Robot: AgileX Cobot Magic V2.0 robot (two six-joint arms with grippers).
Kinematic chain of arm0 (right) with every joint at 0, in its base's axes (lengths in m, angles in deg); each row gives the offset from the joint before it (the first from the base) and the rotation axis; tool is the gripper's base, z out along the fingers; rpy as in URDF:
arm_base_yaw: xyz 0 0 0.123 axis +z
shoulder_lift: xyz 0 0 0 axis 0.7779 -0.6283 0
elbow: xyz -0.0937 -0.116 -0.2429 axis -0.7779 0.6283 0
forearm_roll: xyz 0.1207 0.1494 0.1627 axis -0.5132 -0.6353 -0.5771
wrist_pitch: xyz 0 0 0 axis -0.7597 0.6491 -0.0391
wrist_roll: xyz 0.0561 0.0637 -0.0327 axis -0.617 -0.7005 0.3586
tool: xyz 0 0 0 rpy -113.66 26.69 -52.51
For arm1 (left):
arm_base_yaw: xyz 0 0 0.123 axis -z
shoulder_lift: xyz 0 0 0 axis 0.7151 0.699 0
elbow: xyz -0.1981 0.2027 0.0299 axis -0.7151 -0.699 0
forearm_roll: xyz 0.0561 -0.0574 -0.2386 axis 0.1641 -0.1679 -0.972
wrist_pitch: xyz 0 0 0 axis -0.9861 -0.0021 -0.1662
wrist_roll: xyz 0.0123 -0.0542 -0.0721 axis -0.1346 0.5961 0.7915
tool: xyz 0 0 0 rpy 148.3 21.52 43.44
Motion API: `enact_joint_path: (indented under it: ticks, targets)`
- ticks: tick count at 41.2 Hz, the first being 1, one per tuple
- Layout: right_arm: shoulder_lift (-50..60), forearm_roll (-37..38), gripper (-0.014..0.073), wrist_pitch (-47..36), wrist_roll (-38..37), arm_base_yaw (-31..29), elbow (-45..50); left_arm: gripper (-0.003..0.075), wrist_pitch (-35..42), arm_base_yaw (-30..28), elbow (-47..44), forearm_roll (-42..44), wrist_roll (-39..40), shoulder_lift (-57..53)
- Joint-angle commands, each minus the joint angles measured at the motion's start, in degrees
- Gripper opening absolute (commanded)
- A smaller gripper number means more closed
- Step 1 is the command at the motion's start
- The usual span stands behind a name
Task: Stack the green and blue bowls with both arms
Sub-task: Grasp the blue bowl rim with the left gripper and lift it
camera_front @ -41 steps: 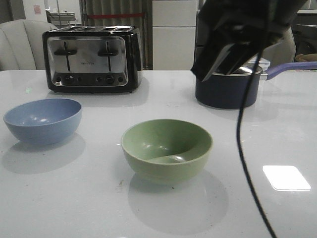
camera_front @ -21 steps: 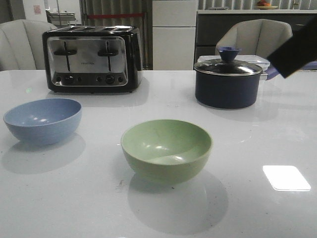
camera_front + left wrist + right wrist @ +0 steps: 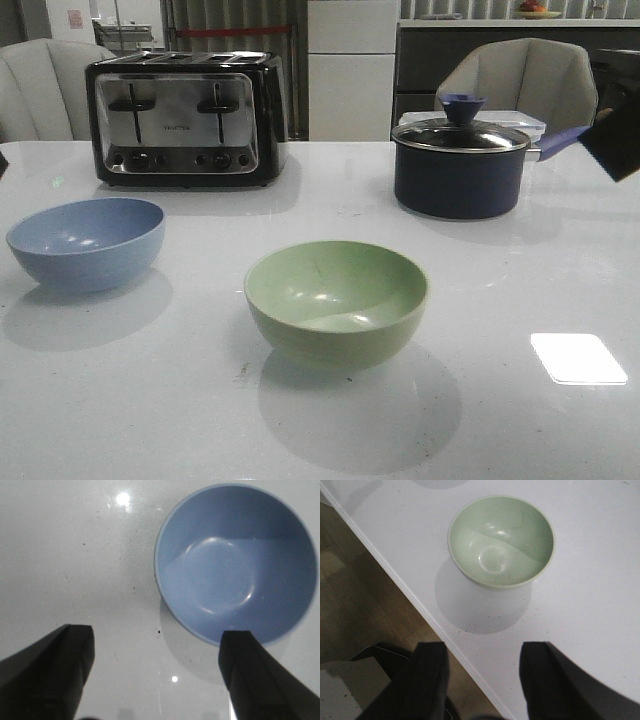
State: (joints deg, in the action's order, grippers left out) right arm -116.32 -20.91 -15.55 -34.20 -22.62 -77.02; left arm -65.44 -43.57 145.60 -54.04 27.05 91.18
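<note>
Blue bowl sits far left on the white surface, upright, empty; green bowl centre, nearer the front edge, well apart from it, nothing stacked yet. Left tool hangs over the surface just beside the blue bowl, fingers spread, holding nothing. Right tool is spread too, empty, over the surface's edge short of the green bowl. Both bowls look rigid, light, matte, probably not slippery; rim pinch, one finger inside the wall, seems the only grip. Surface is glossy, so a bowl could slide if nudged. Behind: toaster left, lidded navy saucepan right, chairs beyond.
</note>
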Motion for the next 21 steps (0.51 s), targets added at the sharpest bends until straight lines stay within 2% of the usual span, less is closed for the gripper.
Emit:
enact_joint_path:
  ticks: [1,12,21]
  targets:
    - [0.7,-0.4,0.0444,-2.9,0.1,0.0,-1.4,0.0486,3.0,0.4,5.2,-1.2,0.0,2.9]
    - [0.7,-0.4,0.0444,-2.7,0.1,0.0,-1.4,0.0377,3.5,0.4,12.0,-3.0,0.0,13.5]
    - [0.7,-0.4,0.0444,-2.6,0.1,0.0,-1.4,0.0280,6.3,0.4,13.1,-5.7,0.0,17.9]
